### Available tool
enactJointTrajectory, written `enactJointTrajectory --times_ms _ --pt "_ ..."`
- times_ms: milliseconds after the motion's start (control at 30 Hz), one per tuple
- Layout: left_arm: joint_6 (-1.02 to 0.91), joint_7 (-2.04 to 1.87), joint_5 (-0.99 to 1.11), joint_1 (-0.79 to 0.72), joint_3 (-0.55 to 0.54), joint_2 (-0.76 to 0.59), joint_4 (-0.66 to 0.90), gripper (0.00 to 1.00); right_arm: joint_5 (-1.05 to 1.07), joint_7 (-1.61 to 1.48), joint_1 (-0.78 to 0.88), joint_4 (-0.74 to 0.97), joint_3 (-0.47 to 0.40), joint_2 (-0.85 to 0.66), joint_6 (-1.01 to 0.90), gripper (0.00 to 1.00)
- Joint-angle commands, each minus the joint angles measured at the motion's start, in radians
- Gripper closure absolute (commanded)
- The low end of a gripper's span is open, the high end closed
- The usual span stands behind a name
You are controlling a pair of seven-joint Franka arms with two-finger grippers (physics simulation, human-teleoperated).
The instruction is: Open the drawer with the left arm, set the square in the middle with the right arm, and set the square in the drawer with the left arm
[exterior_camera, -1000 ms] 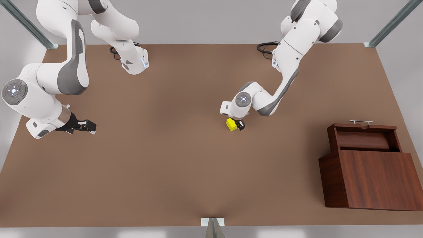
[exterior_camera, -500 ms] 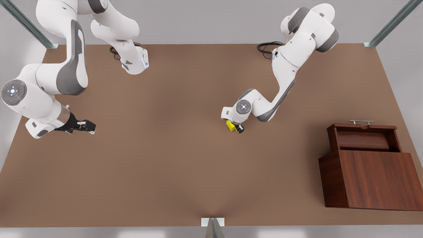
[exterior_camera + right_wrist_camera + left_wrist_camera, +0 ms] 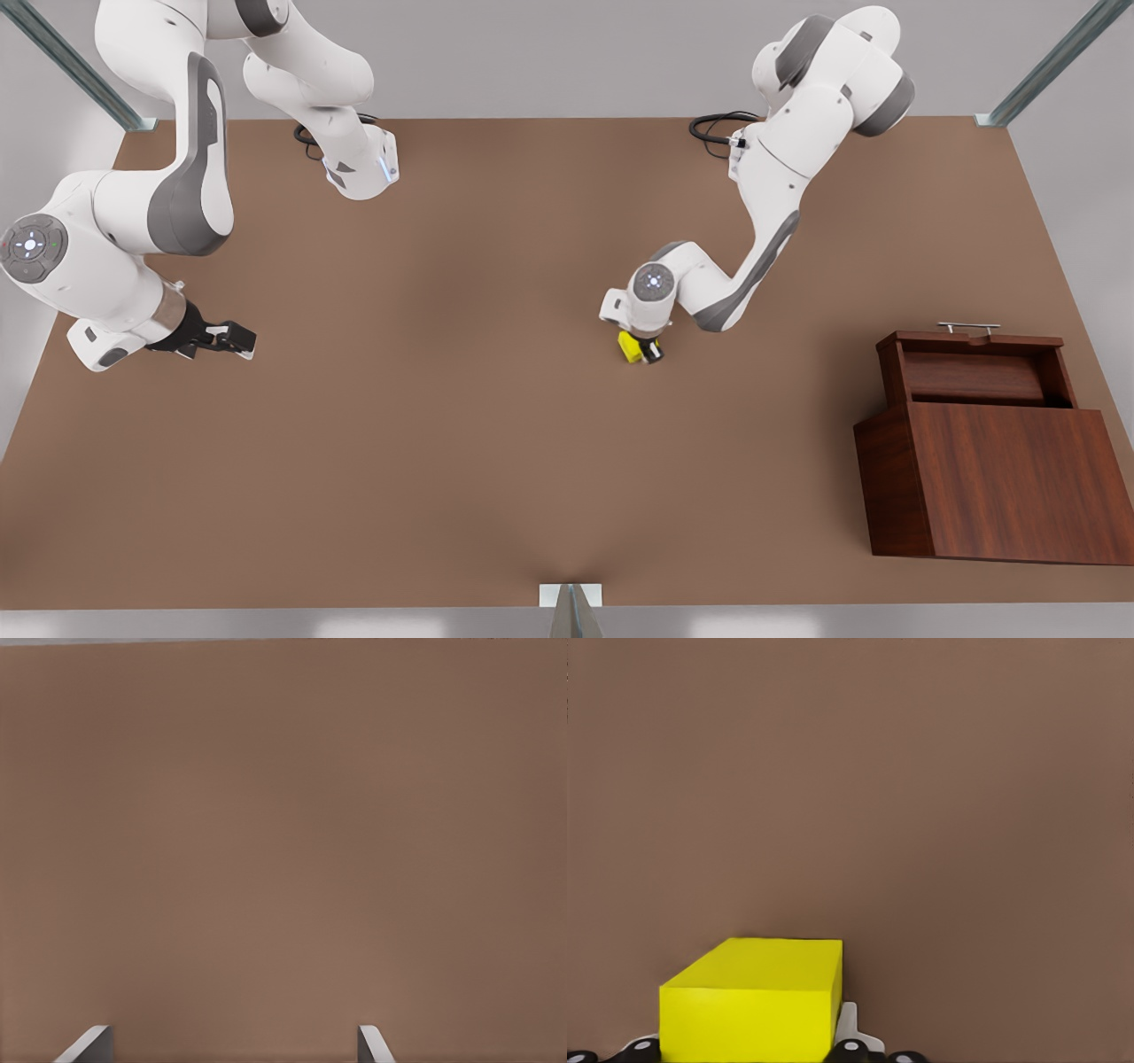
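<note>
- The left end effector [image 3: 648, 351] is clenched on the square [image 3: 632, 346], its fingers down either side of the yellow cube at the middle of the tabletop [image 3: 443, 425]; the left wrist view shows the square [image 3: 751, 1001] right at the fingers [image 3: 849, 1038], with bare brown surface beyond it.
- The right end effector [image 3: 232, 338] is released, its fingers [image 3: 89, 1045] spread wide with nothing between them, waiting at about 9 o'clock of the tabletop, well apart from the square.
- The drawer [image 3: 974, 377] stands pulled out of its dark wood box, handle [image 3: 968, 327] toward 12 o'clock, at about 4 o'clock from the square and well apart from it.
- Judged from this: the opening looks done, the square is already in the middle, and the last step is under way; what is left is to carry it to the drawer and let go inside.
</note>
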Motion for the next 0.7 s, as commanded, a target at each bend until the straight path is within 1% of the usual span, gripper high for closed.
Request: enactJointTrajectory --times_ms 0,233,300,333,367,433,467,500,533,567,600,667 --pt "0.001 0.003 -0.15 0.0 0.0 0.0 0.0 0.41 0.0 0.0 0.0 0.0 0.0 0.0 0.0 0.0" --pt "-0.011 0.017 -0.145 0.008 0.0 -0.014 0.002 0.41 0.0 0.0 0.0 0.0 0.0 0.0 0.0 0.0" --pt "-0.18 0.0 -0.151 0.008 0.018 -0.125 0.003 0.4 0.0 0.0 0.0 0.0 0.0 0.0 0.0 0.0" --pt "-0.272 -0.002 -0.165 0.009 0.067 -0.21 0.003 0.4 0.0 0.0 -0.002 0.0 0.0 0.0 0.0 0.0" --pt "-0.378 -0.031 -0.222 0.009 0.119 -0.296 0.017 0.4 0.0 0.0 -0.002 -0.002 0.0 0.0 0.0 0.0" --pt "-0.577 -0.138 -0.249 0.029 0.258 -0.426 0.069 0.4 0.002 0.0 -0.002 0.0 0.0 0.0 0.0 0.0" --pt "-0.63 -0.157 -0.274 0.072 0.314 -0.482 0.084 0.4 0.002 0.0 -0.002 0.0 0.0 0.0 0.0 0.0" --pt "-0.685 -0.153 -0.275 0.092 0.408 -0.528 0.083 0.4 0.002 0.0 -0.002 0.0 0.0 0.0 -0.002 0.0" --pt "-0.706 -0.153 -0.275 0.092 0.497 -0.558 0.084 0.4 0.002 0.0 -0.002 0.0 0.0 0.0 0.0 0.0" --pt "-0.705 -0.15 -0.275 0.097 0.538 -0.563 0.097 0.4 0.002 0.0 -0.002 0.0 0.0 0.0 0.0 0.0" --pt "-0.688 -0.141 -0.277 0.167 0.545 -0.56 0.103 0.4 0.002 0.0 -0.002 0.0 0.0 0.0 0.0 0.0" --pt "-0.63 -0.14 -0.283 0.248 0.546 -0.537 0.103 0.39 0.002 0.0 -0.002 0.0 -0.002 0.0 0.0 0.0"
